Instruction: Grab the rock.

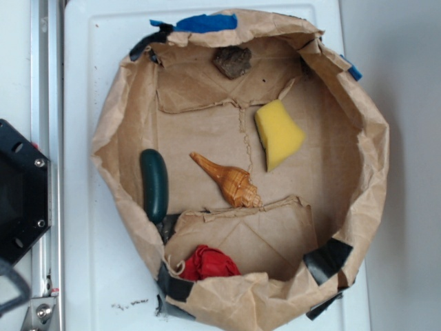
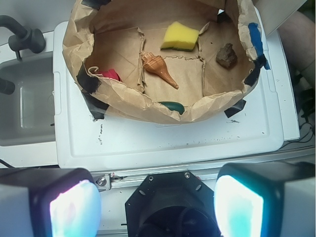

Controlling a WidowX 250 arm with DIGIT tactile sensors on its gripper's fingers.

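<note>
The rock is a small rough dark brown-grey lump lying at the far top of the brown paper basin. In the wrist view the rock sits at the basin's right side. My gripper is open, its two pale-padded fingers wide apart with nothing between them. It hovers over the black robot base, well outside the basin and far from the rock. The gripper does not show in the exterior view.
Inside the basin lie a yellow sponge wedge, an orange-tan spiral seashell, a dark green oblong object and a red cloth ball. The basin stands on a white board. A grey sink is at the left.
</note>
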